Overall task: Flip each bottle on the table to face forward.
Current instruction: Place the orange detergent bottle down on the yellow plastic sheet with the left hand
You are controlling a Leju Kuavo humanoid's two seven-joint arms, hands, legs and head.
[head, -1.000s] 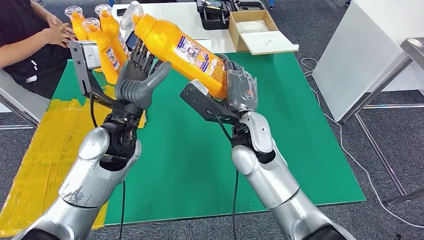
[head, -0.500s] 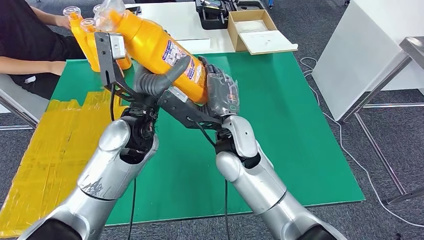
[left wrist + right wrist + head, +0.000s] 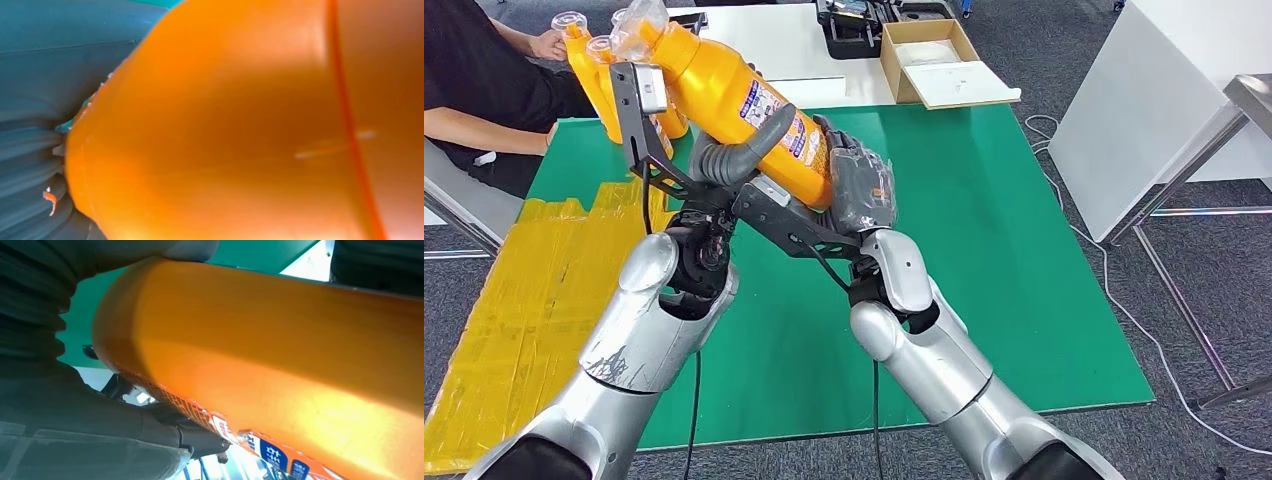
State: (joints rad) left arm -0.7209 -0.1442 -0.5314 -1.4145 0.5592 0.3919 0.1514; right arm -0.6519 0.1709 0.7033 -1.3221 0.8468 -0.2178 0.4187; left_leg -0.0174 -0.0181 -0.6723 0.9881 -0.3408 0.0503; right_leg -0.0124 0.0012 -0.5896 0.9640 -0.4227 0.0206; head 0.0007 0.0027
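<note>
Since a second ago, you brought the left hand (image 3: 739, 155) in from beside the orange bottle (image 3: 724, 95) until its grey thumb lay across the label, and the whole bottle swung toward the far left of the bench (image 3: 1024, 260). Over the last half second very little shifted.

Both hands gripped the bottle. Your right hand (image 3: 859, 185) was wrapped round its base end, and your left hand held the body just above that, thumb over the printed label. The bottle was up in the air above the green bench, tilted, with its clear cap (image 3: 639, 25) pointing up and away toward the far left and its base low toward the robot.

From the left wrist view you saw the smooth orange wall (image 3: 240, 130) pressed close against the ribbed grey cover (image 3: 27, 165). From the right wrist view the orange body (image 3: 280, 350) ran across with the label's edge (image 3: 270, 452) along one side.

Three more orange bottles (image 3: 589, 70) stood at the far left corner of the bench, where a person's hand (image 3: 549, 45) rested on one. An open cardboard box (image 3: 934, 60) sat on the white table beyond.
</note>
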